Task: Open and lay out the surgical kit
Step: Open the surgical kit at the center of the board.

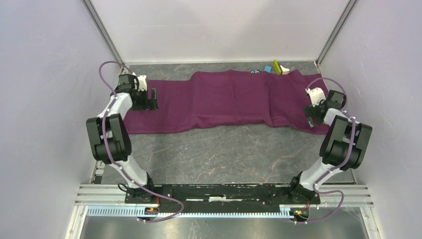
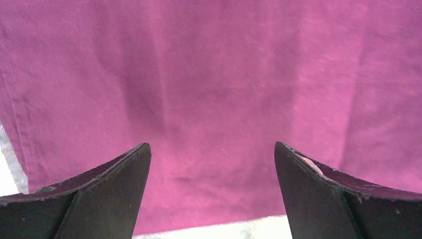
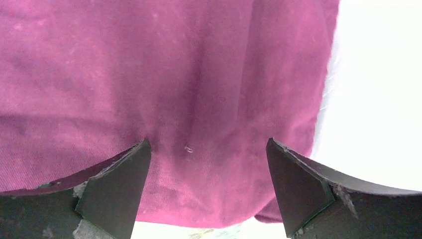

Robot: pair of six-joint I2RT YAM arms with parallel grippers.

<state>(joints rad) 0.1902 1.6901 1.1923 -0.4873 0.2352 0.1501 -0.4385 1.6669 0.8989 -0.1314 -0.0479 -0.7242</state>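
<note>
The plum-purple cloth (image 1: 224, 99) is laid as a long folded band across the far part of the table (image 1: 224, 149), judged not yet opened out. Each end is covered by one arm, presumably so that the folds can be drawn apart: the left gripper (image 2: 211, 149) and the right gripper (image 3: 208, 144) are both held spread wide, with nothing pinched. No tray is shown, so what lies wrapped inside cannot be told
</note>
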